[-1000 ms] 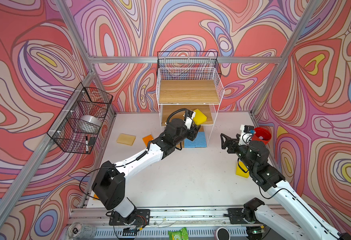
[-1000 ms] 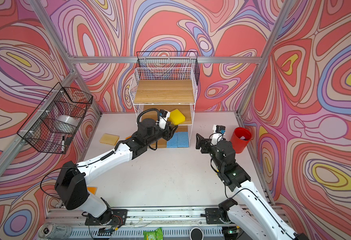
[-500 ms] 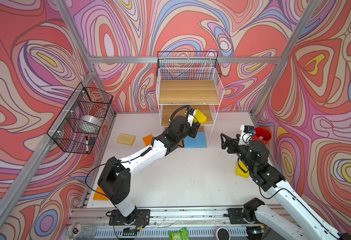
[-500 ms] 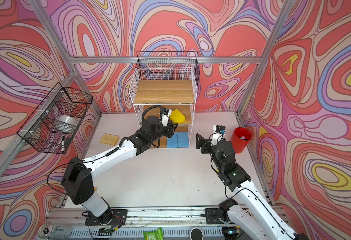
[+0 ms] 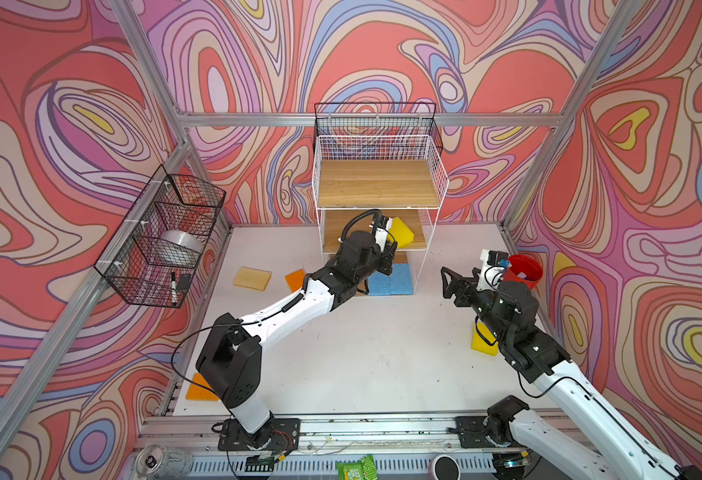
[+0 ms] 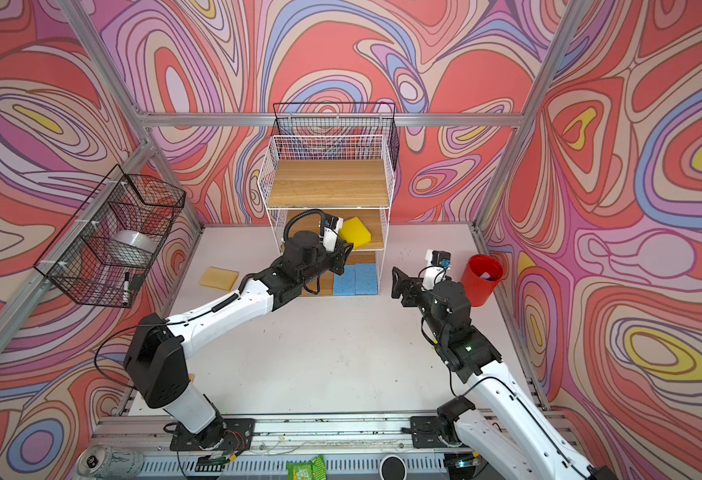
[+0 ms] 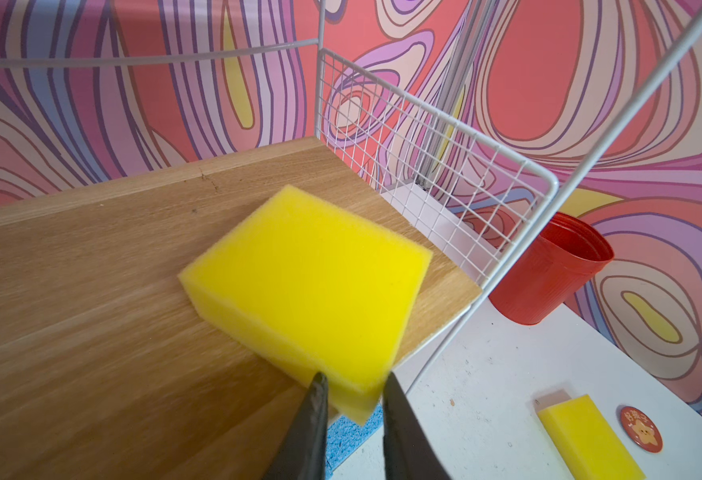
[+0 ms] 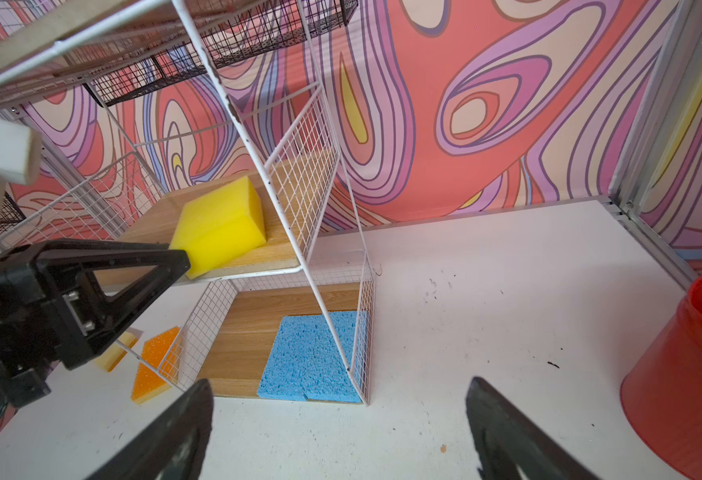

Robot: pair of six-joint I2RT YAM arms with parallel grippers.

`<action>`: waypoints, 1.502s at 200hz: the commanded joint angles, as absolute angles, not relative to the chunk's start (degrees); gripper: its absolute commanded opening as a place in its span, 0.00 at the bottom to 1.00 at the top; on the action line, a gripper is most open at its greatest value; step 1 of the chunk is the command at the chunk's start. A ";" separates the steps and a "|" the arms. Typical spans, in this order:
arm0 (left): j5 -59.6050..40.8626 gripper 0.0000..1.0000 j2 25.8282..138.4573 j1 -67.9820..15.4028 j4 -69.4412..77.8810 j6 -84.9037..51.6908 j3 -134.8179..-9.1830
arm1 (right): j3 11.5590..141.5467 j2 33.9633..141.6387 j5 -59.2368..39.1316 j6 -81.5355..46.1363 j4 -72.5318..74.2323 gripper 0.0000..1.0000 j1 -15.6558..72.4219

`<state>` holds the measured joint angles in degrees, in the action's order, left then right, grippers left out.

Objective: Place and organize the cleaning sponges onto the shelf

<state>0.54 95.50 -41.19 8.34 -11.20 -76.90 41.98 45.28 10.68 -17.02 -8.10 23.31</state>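
White worktop (image 5: 382, 353) still bears four loose sponges (image 5: 252, 278). On the wire shelf (image 5: 378, 183) we see the change: in this last second the left gripper (image 7: 354, 379) has narrowed its jaws, while the right gripper (image 8: 339, 381) keeps its jaws spread. The yellow sponge (image 7: 312, 270) was already on the middle board (image 7: 92, 291), one corner pinched in the left jaws. We judge a tighter grip comes next; two blue sponges (image 8: 312, 357) already lie on the bottom board (image 8: 241, 332).

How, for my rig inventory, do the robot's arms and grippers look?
Both arms share a build: the left arm and right arm have white tubular links joined by black housings, with black cables looping alongside. Each wrist carries a white camera bracket. The left gripper and right gripper have matte black, tapered fingers.
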 commanded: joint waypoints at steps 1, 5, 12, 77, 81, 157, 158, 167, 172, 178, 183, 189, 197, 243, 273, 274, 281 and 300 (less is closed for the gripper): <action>1.29 0.20 96.77 -40.78 7.56 -11.60 -78.84 | 41.05 45.26 11.00 -16.87 -7.10 0.98 23.09; 1.29 0.19 96.77 -40.78 7.50 -11.52 -78.92 | 41.05 45.33 10.99 -16.86 -7.12 0.98 23.10; 1.27 0.18 96.77 -40.78 7.39 -11.51 -78.93 | 41.11 45.28 11.05 -16.90 -7.11 0.98 23.10; 0.96 0.12 96.16 -40.69 7.14 -10.90 -78.76 | 41.22 45.26 11.05 -16.80 -6.96 0.98 23.07; 0.97 0.12 96.08 -40.69 7.07 -10.82 -78.67 | 41.17 45.31 11.06 -16.79 -7.03 0.98 23.09; -2.70 0.10 92.90 -40.69 7.92 -7.78 -76.24 | 41.07 44.91 11.27 -16.70 -7.20 0.98 23.10; -2.80 0.10 92.86 -40.69 7.91 -7.67 -76.22 | 41.10 44.91 11.31 -16.70 -7.20 0.98 23.11; -3.60 0.09 92.30 -40.69 8.28 -6.96 -75.47 | 41.05 44.91 11.21 -16.70 -7.12 0.98 23.09; -3.93 0.09 91.93 -40.72 8.57 -6.68 -74.98 | 41.06 44.91 11.25 -16.70 -7.12 0.98 23.05; -4.26 0.09 91.56 -40.69 8.89 -6.43 -74.57 | 41.09 44.99 11.20 -16.70 -7.11 0.98 23.05; -4.51 0.09 91.28 -40.69 9.20 -6.13 -74.21 | 41.07 45.00 11.19 -16.70 -7.08 0.98 23.11; -4.94 0.09 91.02 -40.68 9.40 -5.90 -73.89 | 41.05 45.00 11.24 -16.71 -7.06 0.98 23.05; -5.39 0.09 90.80 -40.74 9.58 -5.53 -73.66 | 41.09 45.00 11.18 -16.70 -7.10 0.98 23.10; -7.92 0.09 91.14 -40.69 9.76 -4.13 -74.15 | 41.05 45.09 11.26 -16.70 -7.11 0.98 23.07; -8.58 0.08 92.09 -40.45 8.98 -3.12 -75.18 | 41.14 45.37 11.47 -16.70 -7.19 0.98 23.11; -8.64 0.08 92.10 -40.44 8.97 -3.10 -75.25 | 41.14 45.40 11.49 -16.70 -7.20 0.98 23.11; -8.99 0.08 92.43 -40.30 8.80 -3.03 -75.45 | 41.07 45.35 11.60 -16.70 -7.19 0.98 23.08; -10.18 0.08 93.12 -39.70 8.44 -3.19 -76.31 | 41.05 45.68 11.71 -16.61 -7.02 0.98 23.05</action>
